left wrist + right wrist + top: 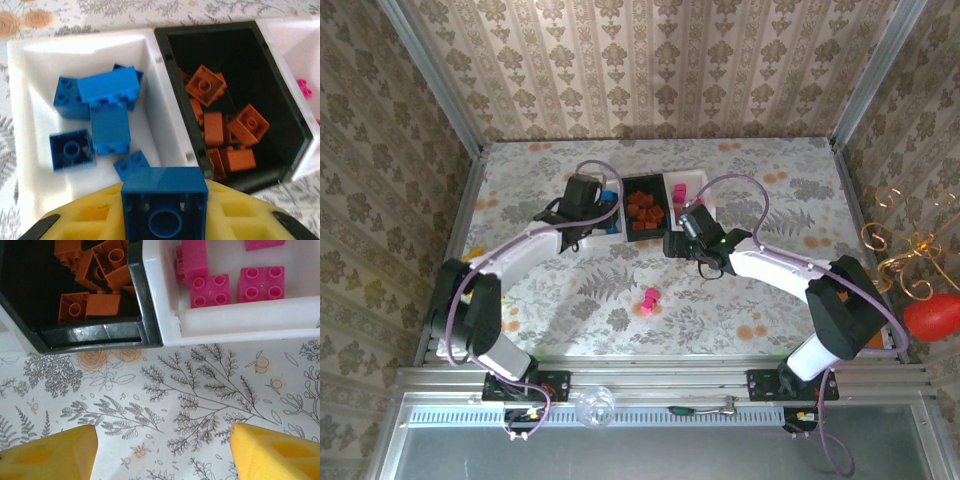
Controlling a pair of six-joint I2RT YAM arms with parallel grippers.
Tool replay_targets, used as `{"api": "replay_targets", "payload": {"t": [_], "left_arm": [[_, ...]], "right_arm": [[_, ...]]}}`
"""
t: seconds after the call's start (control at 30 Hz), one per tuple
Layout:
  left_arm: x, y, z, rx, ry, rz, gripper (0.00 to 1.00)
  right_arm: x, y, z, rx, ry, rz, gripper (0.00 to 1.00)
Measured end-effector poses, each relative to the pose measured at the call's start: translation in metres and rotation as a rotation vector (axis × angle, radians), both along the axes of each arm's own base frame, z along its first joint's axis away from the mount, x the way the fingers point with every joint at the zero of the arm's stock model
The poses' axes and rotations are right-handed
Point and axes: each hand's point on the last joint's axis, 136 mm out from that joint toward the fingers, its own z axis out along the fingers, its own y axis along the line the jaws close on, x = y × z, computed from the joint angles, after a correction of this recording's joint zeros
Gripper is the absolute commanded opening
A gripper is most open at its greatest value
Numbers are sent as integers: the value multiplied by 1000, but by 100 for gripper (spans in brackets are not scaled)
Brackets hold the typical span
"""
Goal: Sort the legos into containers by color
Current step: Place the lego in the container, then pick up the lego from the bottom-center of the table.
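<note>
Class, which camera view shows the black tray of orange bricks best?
The left wrist view: the black tray lies nearly whole and close, its orange bricks distinct. The top external view has the tray whole but tiny. The right wrist view catches one corner with a few bricks.

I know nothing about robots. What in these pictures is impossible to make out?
- Top view: the left arm partly covers the left tray, hiding some blue bricks.
- Right wrist view: the right white tray is cut off by the top edge.
- Left wrist view: the held blue brick hides where the left end effector grips it.
</note>
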Motion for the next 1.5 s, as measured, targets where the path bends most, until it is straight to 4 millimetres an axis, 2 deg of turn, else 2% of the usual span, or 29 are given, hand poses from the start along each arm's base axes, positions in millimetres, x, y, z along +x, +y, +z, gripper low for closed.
{"api": "replay_targets", "payload": {"t": [0.07, 0.13, 0.23, 0.3, 0.4, 0.53, 0.57, 0.67, 0.77, 0.93, 1.03, 1.17, 1.3, 1.5], "left_arm": [[11, -1, -7, 5, 9, 4, 44], [19, -2, -14, 15, 18, 4, 58], [24, -3, -21, 15, 30, 1, 74], [23, -5, -18, 0, 29, -5, 79], [21, -8, -4, -32, 6, -14, 83], [9, -8, 37, -107, -71, -30, 93], [3, -8, 49, -129, -98, -35, 100], [-20, -8, 76, -183, -158, -56, 100], [-48, -10, 84, -209, -190, -91, 100], [-97, -2, 62, -212, -171, -122, 100], [-114, 11, 49, -212, -162, -107, 100], [-129, 25, 42, -209, -155, -85, 100], [-135, 29, 39, -214, -155, -77, 100], [-143, 35, 17, -185, -104, -62, 100]], "right_arm": [[-3, 3, 5, 7, -10, 10, 72], [-6, 5, 9, 15, -20, 19, 72], [-11, 9, 13, 20, -26, 34, 72], [-14, 12, 12, 20, -25, 45, 72], [-20, 18, 10, 16, -18, 67, 72], [-28, 27, 8, 14, -13, 97, 72], [-30, 30, 8, 14, -12, 107, 72], [-39, 40, 8, 15, -10, 140, 73], [-52, 52, 5, 10, 5, 193, 73], [-77, 71, -20, -33, 74, 292, 73], [-93, 78, -43, -82, 127, 336, 73], [-108, 82, -64, -137, 174, 367, 75], [-111, 84, -68, -167, 175, 363, 76], [-109, 80, -71, -205, 172, 335, 69]]}}
